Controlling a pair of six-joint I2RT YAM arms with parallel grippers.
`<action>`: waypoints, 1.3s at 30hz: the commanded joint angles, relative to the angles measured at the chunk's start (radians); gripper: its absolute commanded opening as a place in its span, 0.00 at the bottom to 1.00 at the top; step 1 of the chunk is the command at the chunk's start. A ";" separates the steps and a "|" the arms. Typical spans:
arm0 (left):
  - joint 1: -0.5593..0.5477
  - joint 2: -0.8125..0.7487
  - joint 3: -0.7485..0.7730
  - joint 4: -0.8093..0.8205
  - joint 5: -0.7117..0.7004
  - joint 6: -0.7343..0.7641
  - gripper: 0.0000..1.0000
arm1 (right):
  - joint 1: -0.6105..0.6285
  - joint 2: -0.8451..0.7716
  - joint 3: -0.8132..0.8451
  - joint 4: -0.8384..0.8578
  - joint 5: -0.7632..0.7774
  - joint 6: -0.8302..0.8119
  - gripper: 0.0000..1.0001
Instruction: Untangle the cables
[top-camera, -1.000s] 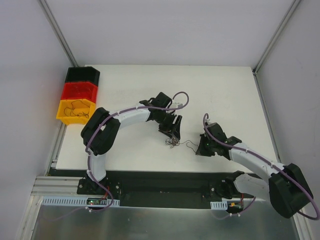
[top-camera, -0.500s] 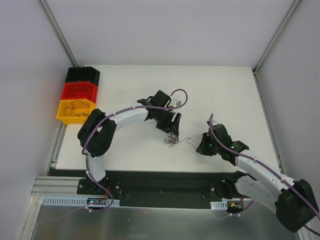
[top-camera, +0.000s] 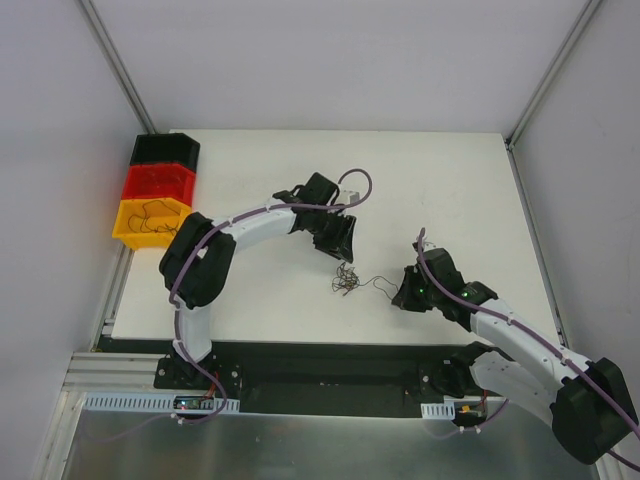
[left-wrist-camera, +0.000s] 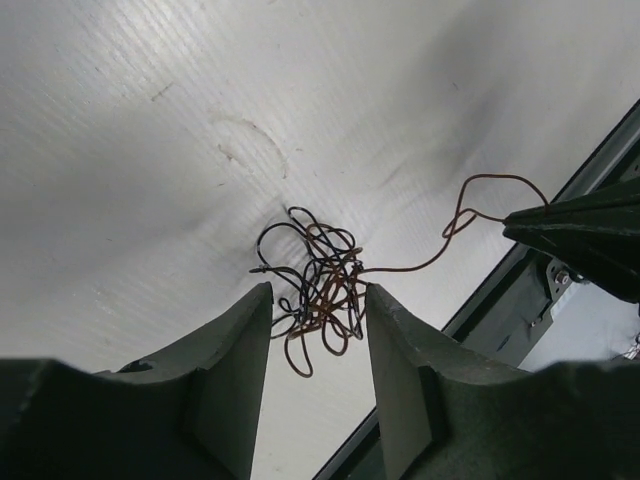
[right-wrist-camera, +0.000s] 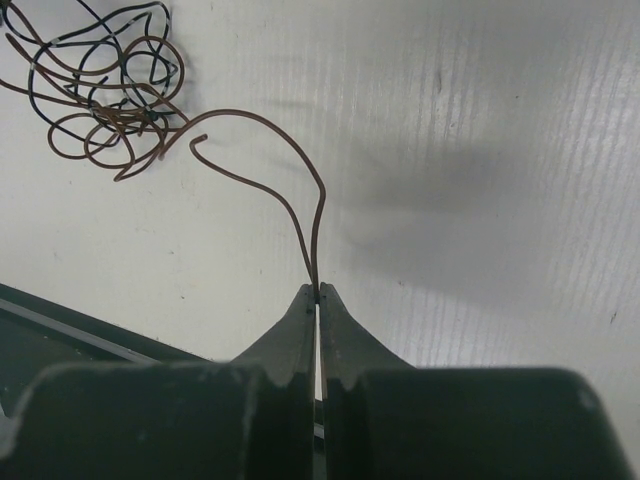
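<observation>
thin looping cables (left-wrist-camera: 318, 284) tangled on ridged white table (left-wrist-camera: 150, 120).

- No text, label, brand, number or sign can be read in any view.
- The small green board (top-camera: 190, 403) at the near edge of the top view — any print on it is too small to make out.

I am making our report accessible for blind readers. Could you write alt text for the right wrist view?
The dark right gripper is shut on a thin brown wire that curves up and left to a small tangle of brown and black wires lying on the white table.
</observation>
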 joint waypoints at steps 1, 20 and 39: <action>0.000 0.028 0.028 -0.012 0.026 -0.011 0.41 | 0.004 -0.006 0.009 -0.006 0.000 -0.015 0.00; 0.043 -0.177 0.034 -0.127 -0.388 0.134 0.00 | 0.002 -0.346 0.173 -0.352 0.420 0.020 0.00; 0.313 -0.689 -0.177 0.018 -0.445 0.157 0.00 | -0.015 -0.316 0.397 -0.350 0.300 -0.250 0.03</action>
